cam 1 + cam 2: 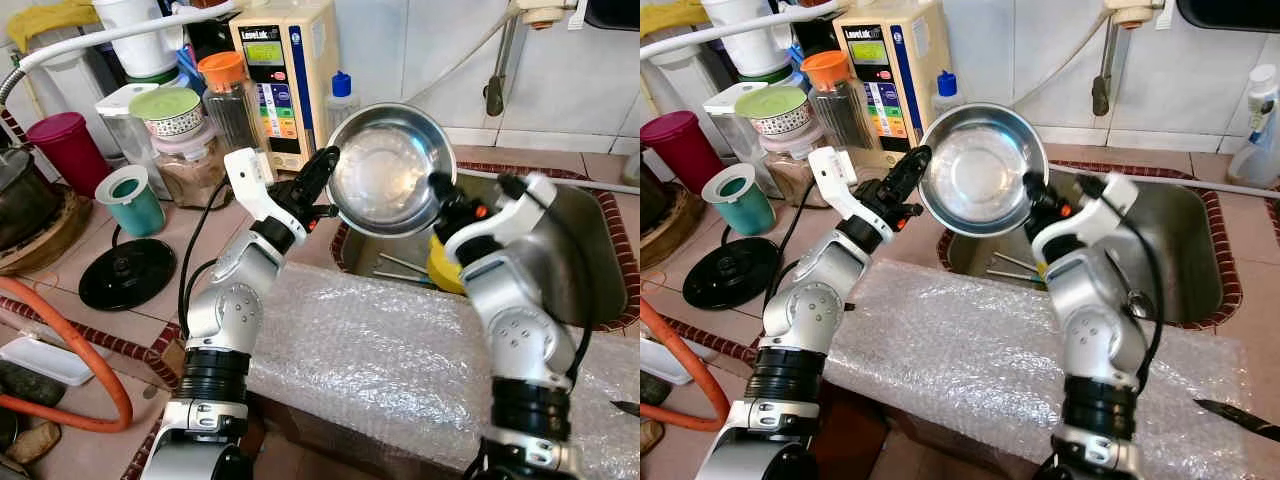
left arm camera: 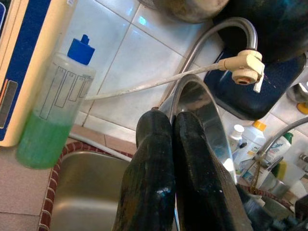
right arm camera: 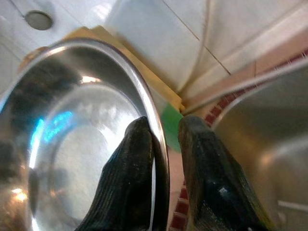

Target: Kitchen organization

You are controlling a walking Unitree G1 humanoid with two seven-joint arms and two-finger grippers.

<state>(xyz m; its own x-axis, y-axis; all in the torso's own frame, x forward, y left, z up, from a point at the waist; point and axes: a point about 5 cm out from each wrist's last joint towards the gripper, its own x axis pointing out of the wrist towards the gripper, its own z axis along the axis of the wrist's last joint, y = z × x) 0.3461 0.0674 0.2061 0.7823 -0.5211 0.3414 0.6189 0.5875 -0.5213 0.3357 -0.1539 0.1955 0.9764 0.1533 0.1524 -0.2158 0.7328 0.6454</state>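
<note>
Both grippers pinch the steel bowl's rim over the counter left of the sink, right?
Not over the counter: the bowl is held above the sink, as the left eye view shows. Only the left gripper pinches its rim; the right gripper's fingers are open around it.

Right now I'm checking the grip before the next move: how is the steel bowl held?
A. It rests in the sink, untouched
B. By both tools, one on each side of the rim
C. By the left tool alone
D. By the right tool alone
C: the bowl is up over the sink, with the left tool pinching one side of its rim and the right tool's fingers open around the other.
</note>
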